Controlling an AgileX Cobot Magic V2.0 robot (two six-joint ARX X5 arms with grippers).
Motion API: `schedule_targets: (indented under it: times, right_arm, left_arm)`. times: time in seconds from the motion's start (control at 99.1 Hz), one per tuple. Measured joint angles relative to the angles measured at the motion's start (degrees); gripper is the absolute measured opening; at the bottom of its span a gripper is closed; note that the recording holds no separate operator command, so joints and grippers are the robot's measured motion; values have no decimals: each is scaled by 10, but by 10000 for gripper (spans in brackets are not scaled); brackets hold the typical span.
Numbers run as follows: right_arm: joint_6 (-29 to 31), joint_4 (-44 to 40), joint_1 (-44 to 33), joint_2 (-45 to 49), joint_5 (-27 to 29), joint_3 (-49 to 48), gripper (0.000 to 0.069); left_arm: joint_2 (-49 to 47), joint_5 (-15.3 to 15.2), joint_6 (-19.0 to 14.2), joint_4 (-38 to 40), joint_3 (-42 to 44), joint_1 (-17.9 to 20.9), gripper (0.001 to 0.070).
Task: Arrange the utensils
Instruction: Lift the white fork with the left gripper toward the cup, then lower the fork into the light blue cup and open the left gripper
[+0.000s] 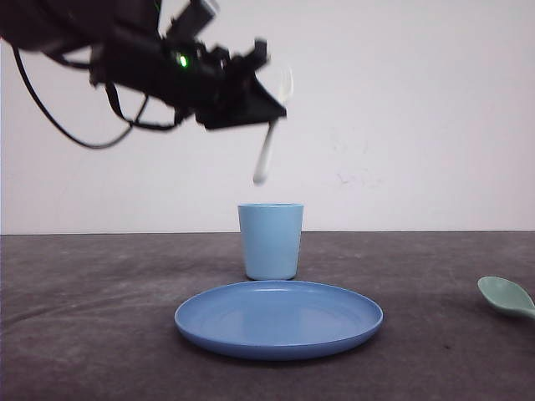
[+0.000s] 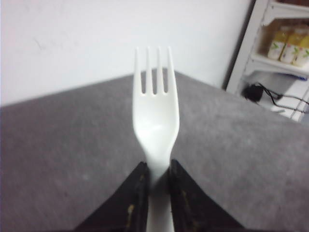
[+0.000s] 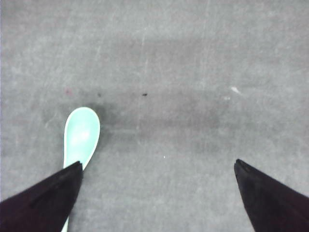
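My left gripper (image 1: 269, 110) hangs high over the light blue cup (image 1: 270, 241), shut on the small white fork (image 1: 263, 159). The fork's handle points down toward the cup's mouth and its tines point up. In the left wrist view the black fingers (image 2: 137, 193) of the left gripper (image 2: 158, 165) pinch the fork (image 2: 156, 116) at its neck. The mint-green spoon (image 1: 506, 296) lies on the table at the far right. My right gripper (image 3: 158, 166) is open above the grey table, and the spoon (image 3: 81, 135) lies beside one fingertip, partly hidden under it.
A round blue plate (image 1: 278, 317) sits on the dark grey table (image 1: 100, 301) in front of the cup. A white wall stands behind the table. White shelving (image 2: 275, 53) with bottles stands beyond the table's edge.
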Motion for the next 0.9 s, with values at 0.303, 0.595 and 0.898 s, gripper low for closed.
schedule_targets:
  times: [0.303, 0.595, 0.898]
  right_arm:
    - [0, -7, 0, 0, 0, 0, 631]
    - [0, -8, 0, 0, 0, 0, 631]
    - [0, -8, 0, 0, -2, 0, 631]
  left_arm:
    - [56, 14, 2, 13, 0, 0, 40]
    - [71, 14, 21, -1, 0, -1, 40]
    - [72, 14, 40, -18, 0, -1, 40]
